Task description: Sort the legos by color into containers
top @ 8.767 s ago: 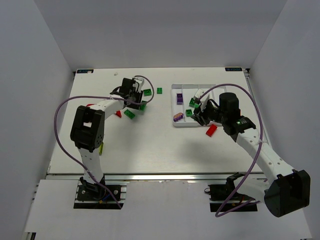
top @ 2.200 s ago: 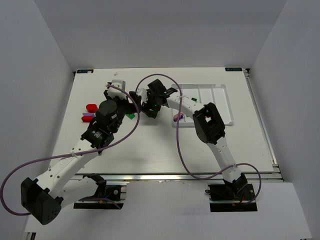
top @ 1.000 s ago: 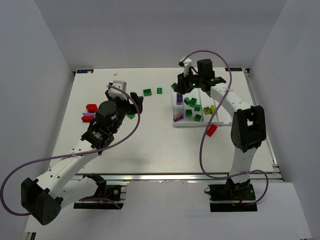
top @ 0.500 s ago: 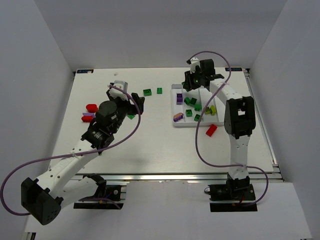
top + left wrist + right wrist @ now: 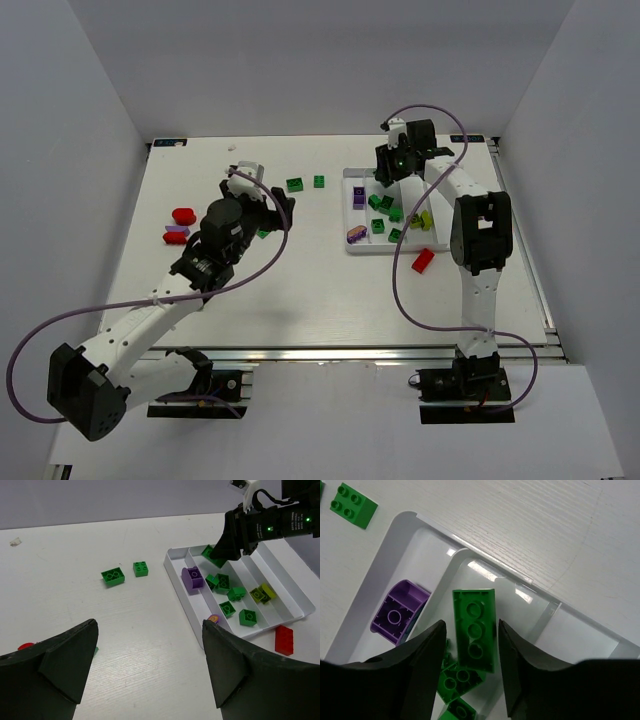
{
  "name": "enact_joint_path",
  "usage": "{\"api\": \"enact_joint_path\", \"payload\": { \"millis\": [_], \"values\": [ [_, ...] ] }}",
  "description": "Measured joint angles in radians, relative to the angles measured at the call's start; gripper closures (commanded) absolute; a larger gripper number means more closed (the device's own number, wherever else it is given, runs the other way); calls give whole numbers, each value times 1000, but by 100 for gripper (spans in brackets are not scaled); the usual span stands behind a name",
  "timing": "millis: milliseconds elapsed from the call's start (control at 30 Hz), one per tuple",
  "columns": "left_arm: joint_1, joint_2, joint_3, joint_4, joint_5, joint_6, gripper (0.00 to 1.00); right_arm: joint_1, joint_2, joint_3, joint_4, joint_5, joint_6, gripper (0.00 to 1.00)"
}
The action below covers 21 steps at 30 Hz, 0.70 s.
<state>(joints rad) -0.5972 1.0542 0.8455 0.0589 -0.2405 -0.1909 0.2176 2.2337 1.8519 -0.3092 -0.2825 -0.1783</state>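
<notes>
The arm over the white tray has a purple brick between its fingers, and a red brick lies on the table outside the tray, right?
No: the right wrist view shows the brick between the right gripper's fingers is green, not purple; a purple brick lies in the next compartment. The gripper is over the white tray, and a red brick lies on the table outside it.

A white wood-grain table [image 5: 300, 290] sits inside 3 plain pale-grey walls [image 5: 320, 60]; back, left, right. The light is even and soft; shadows are faint.
</notes>
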Motion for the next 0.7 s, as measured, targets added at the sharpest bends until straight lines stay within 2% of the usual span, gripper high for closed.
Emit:
{"api": "enact_joint_path", "payload": {
  "millis": [67, 233, 367, 467, 600, 700],
  "values": [
    [0, 13, 0, -2, 2, 0, 2, 0, 0, 0, -11, -1, -8, 44],
    [0, 38, 0, -1, 5, -1, 2, -1, -11, -10, -34, -17, -12, 36],
    [8, 94, 0, -2, 25, -6, 2, 0, -122, -108, -69, -82, -9, 28],
    [20, 163, 5, -3, 52, -21, 6, 0, -300, -235, -89, -200, -13, 26],
    [41, 286, 50, -25, 81, -53, 21, 6, -639, -449, -59, -370, -2, 27],
    [60, 394, 121, -52, 97, -74, 26, 19, -827, -537, -31, -475, 20, 28]
  ]
}}
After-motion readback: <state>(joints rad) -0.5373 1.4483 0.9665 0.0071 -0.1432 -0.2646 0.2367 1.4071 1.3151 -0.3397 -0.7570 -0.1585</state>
